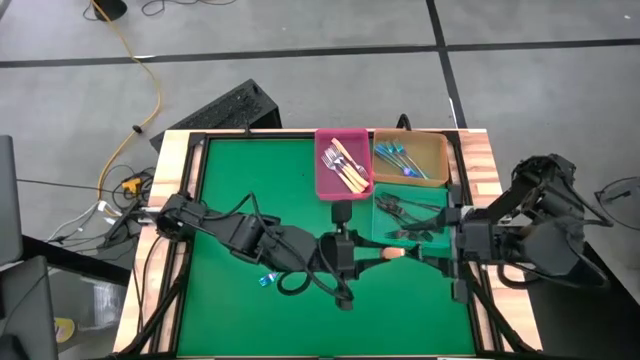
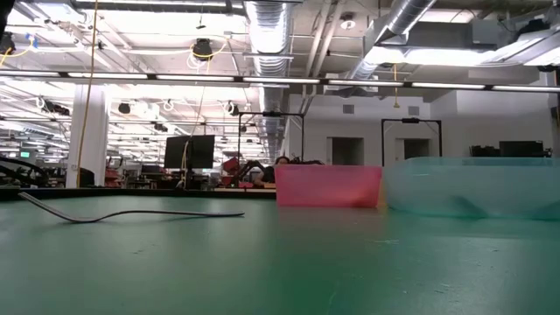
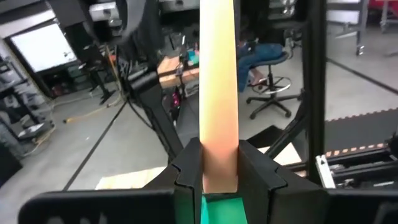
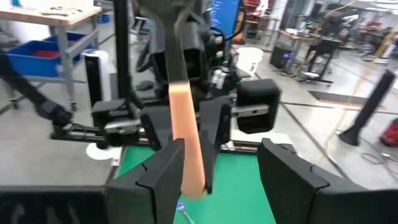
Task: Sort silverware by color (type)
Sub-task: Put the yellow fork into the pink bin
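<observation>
Gripping tan-handled fork [image 1: 392,253] midair, left gripper [image 1: 372,252].

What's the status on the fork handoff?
Left gripper shut on tan-handled fork. Right gripper open near its handle. Nothing in the way.

Tan fork handle [image 3: 219,99] upright, clamped between the left tool [image 3: 220,177] fingers, above green table [image 3: 221,211].

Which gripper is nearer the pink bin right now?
Left. The left gripper, jaws shut on a tan-handled fork, sits just below the pink rectangular bin at table centre; the right gripper, jaws open, waits farther right, facing the fork.
</observation>
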`<control>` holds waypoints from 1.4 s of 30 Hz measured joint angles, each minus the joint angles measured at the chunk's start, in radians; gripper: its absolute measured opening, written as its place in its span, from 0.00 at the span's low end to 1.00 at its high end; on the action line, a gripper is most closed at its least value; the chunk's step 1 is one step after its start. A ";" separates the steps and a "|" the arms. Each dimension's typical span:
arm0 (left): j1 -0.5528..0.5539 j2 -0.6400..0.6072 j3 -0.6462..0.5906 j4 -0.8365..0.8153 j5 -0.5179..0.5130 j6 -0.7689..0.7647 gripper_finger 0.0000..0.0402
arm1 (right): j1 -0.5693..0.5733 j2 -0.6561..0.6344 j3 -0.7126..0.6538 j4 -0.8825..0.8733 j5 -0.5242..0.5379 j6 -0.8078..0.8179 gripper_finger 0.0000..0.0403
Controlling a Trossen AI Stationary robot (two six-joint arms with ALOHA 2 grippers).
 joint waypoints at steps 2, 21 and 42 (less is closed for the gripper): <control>0.000 -0.004 0.000 0.008 0.008 0.004 0.13 | -0.017 0.008 0.000 0.021 -0.037 -0.006 0.55; -0.136 -0.259 -0.002 -0.601 -0.198 -0.233 0.13 | -0.097 0.041 -0.002 0.088 -0.158 -0.078 0.55; -0.175 -1.053 -1.335 0.525 -0.168 -0.311 0.13 | -0.387 0.086 -0.125 0.346 -0.497 -0.223 0.55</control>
